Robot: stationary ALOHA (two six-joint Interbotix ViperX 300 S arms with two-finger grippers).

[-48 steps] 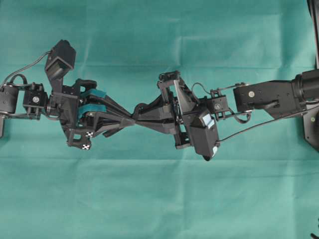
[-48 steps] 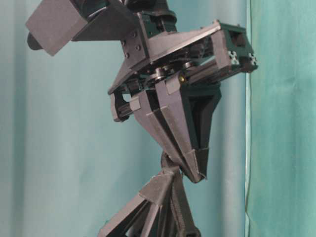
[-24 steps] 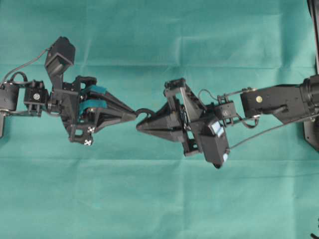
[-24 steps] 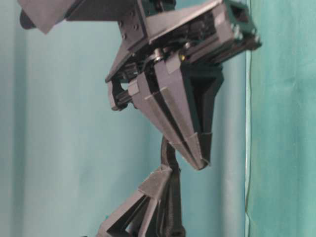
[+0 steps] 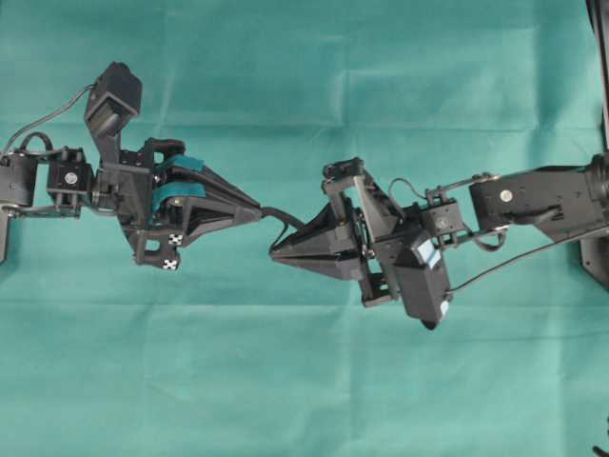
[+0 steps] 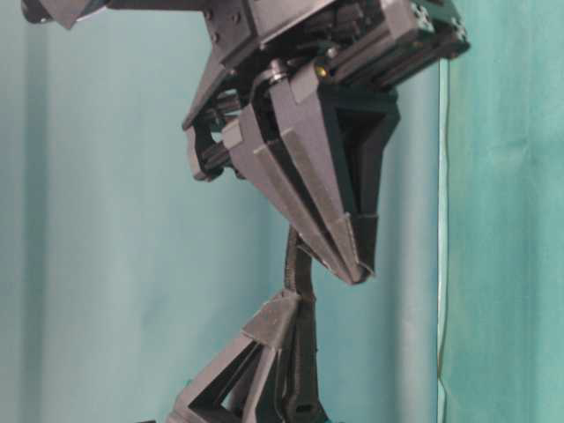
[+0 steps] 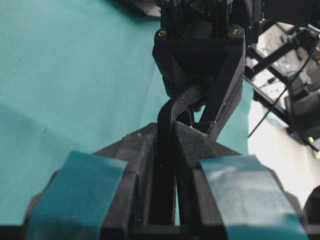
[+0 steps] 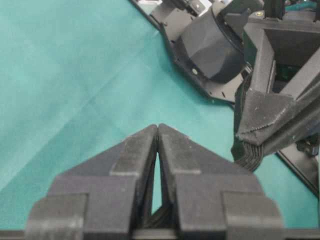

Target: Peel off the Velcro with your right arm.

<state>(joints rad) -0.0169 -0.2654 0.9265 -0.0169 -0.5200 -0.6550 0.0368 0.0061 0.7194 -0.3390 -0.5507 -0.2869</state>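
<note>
Two jaws on your right claw (image 5: 274, 255) are sitting fully closed, tips meeting. The Velcro strap (image 5: 283, 216) is entering that claw with a thin layer at the tips and the wider layer behind them; the left wrist view is showing it running up between the plain black fingers (image 8: 140, 150), so I'm reading that as a grip on one layer. How deep the hold goes I cannot tell.

The strap is bridging the short gap from there to the left claw (image 5: 257, 203), whose teal-taped fingers are pinching the other end nearly closed. It is curving, not taut, and hanging in the air above the green cloth (image 5: 304, 381). The two claws are sitting near each other, tips offset.

Risks I'm seeing from here:
- Strap is sliding out of one claw instead of peeling, if the hook layer is holding harder than either pinch.
- You are gripping both layers on the right, so pulling is only dragging the whole strap.
- Claw tips are clashing, given how close they are.
- Layers are re-sticking if slack lets them fold back together.
</note>
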